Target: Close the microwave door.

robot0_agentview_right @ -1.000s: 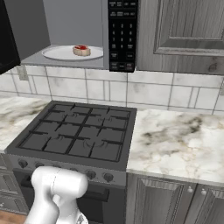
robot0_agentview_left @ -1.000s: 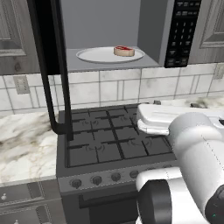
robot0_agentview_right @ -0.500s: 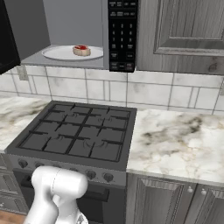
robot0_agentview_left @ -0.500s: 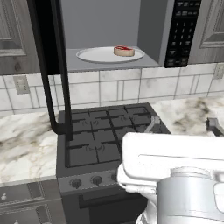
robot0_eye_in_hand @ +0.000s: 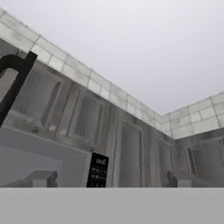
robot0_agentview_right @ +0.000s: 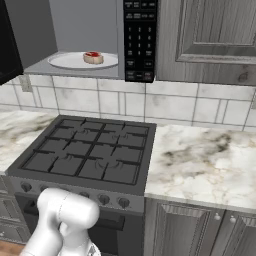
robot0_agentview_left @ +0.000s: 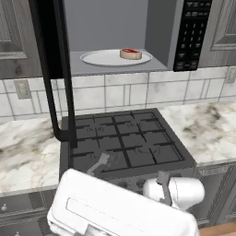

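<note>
From the left base view, the microwave door (robot0_agentview_left: pixel 48 69) stands swung wide open at the cavity's left, a plate (robot0_agentview_left: pixel 108 58) with a steak (robot0_agentview_left: pixel 130 53) inside. From the right, the stove (robot0_agentview_right: pixel 85 155) sits below. In the hand view, the tool (robot0_eye_in_hand: pixel 111 178) has its tips spread apart, gripping nothing.

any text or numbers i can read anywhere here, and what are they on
Microwave control panel: rows of small pale key markings, too blurred to read.
The same panel in the hand view: one pale mark near its top, also unreadable.
Stove knobs: no legible markings.
There is no other writing, brand or sign.
</note>
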Motion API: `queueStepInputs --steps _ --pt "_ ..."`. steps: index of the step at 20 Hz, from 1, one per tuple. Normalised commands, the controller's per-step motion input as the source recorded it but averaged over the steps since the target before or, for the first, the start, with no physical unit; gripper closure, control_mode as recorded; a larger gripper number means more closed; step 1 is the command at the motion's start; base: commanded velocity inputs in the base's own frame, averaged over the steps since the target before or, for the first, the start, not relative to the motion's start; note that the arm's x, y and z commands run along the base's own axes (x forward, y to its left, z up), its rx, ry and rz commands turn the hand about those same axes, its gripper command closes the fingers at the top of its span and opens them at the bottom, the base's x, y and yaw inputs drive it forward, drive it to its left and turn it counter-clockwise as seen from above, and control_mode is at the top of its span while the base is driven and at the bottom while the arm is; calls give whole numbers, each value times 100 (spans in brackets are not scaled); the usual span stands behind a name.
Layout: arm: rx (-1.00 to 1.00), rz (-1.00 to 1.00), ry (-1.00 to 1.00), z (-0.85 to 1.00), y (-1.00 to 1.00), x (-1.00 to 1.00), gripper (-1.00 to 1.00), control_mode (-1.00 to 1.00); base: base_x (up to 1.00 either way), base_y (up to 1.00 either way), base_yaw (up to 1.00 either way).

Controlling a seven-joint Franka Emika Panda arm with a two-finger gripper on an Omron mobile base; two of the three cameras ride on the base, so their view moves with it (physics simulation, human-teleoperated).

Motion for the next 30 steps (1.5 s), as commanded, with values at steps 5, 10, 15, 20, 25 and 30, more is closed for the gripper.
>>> queueStepInputs --steps 5,10,15,20,25,30 --pt "-4 -14 0 -51 74 45 -100 -100 0 0 0" --pt "-15 -8 0 -37 73 85 -100 -100 0 0 0" --pt "-7 -5 0 -41 46 95 -100 -100 0 0 0" --pt "-1 -10 1 -36 18 86 -100 -100 0 0 0" --pt "-9 -19 0 -6 82 66 -100 -100 0 0 0" --pt "-14 -16 0 0 100 49 -100 -100 0 0 0"
